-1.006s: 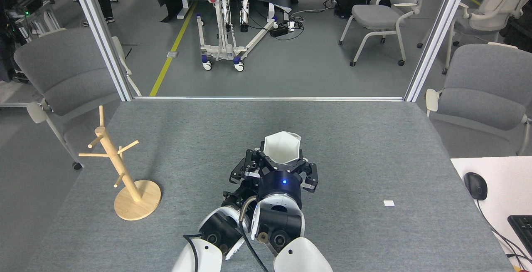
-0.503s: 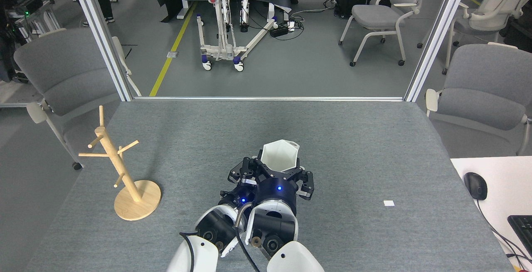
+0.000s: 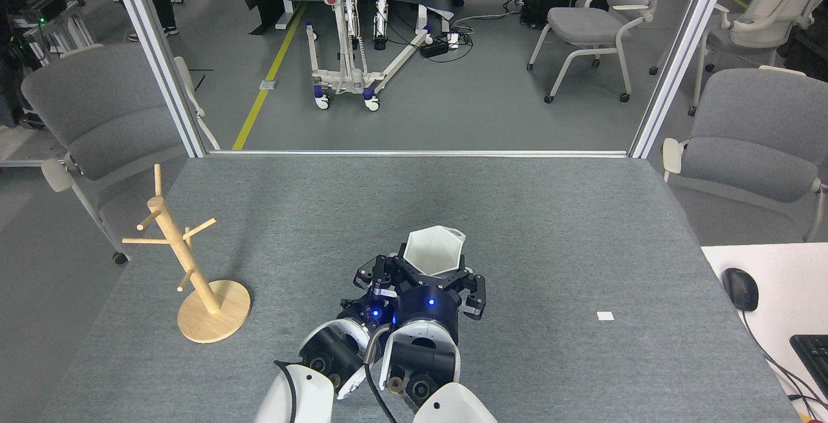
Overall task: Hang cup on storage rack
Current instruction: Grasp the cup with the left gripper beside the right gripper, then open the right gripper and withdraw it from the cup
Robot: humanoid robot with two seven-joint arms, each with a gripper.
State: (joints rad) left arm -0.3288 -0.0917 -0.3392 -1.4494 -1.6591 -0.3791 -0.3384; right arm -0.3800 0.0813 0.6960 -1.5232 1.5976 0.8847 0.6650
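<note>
White plastic arm shells at the near edge, two arms side by side. Left gripper holds the cup (image 3: 432,251), fingers closed on it, partly hidden behind the right wrist; hexagonal mouth open and facing up and away. Right gripper sits just beside it, fingers apart; cannot tell whether they touch the cup.

Change over the last second: cup and both grippers have drawn back toward the robot and drifted slightly left. Cup rides with the gripper, so the grasp looks secure and the carry appears under way, though it is hard to judge how far clear of the grey felt table (image 3: 556,216) it is.

Farther left, well apart from the cup, the storage rack (image 3: 187,261) stands upright on its round base, pegs bare, unmoved. Small looped handle visible at the cup's far right rim. Hanging not yet done; a long leftward transfer remains.

Beyond the table edge: grey chairs (image 3: 110,112), a wheeled lift frame (image 3: 343,28) on the floor.
</note>
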